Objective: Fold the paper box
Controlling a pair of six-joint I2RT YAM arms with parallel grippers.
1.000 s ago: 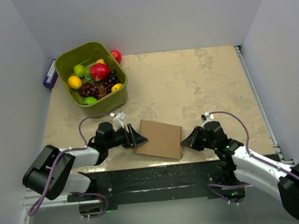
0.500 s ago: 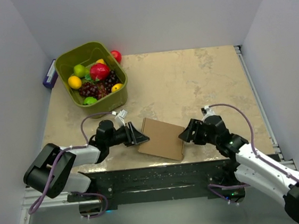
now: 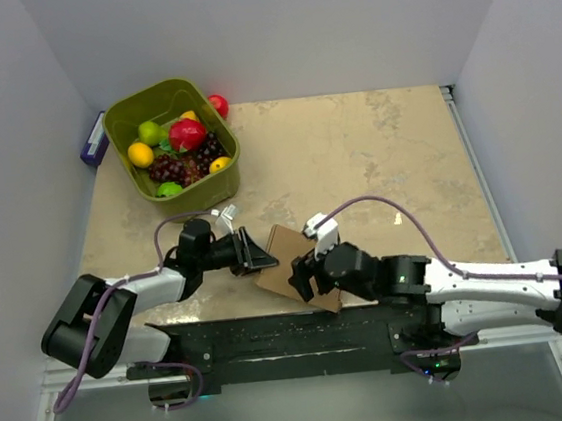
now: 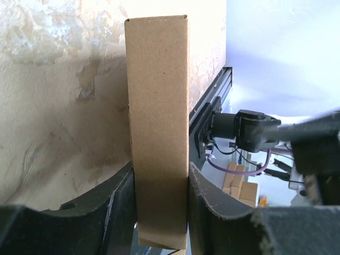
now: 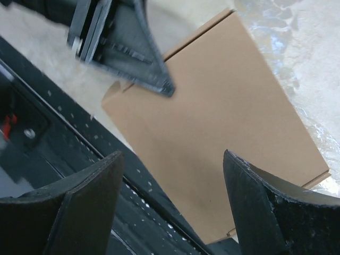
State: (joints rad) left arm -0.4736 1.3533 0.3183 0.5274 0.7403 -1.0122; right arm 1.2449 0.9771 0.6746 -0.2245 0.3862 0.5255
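The paper box (image 3: 287,247) is a shallow brown cardboard box, already folded up, lying near the table's front edge. My left gripper (image 3: 259,260) is shut on its left edge. In the left wrist view the box (image 4: 158,106) stands edge-on, with both fingers of the left gripper (image 4: 161,178) pressed against its faces. My right gripper (image 3: 305,278) hovers over the box's near part, hiding some of it. In the right wrist view the right gripper (image 5: 172,155) is open above the box (image 5: 223,122), nothing between its fingers. The left gripper's finger (image 5: 135,58) shows at the box's far edge.
An olive-green bin (image 3: 209,184) full of fruit stands at the back left, a red fruit (image 3: 219,104) behind it and a purple item (image 3: 93,145) at its left. The black base rail (image 3: 274,332) runs just below the box. Walls close in both sides.
My right gripper has opened, let go of the box's right corner and swung left over the box. The left gripper has closed onto the box's left edge.
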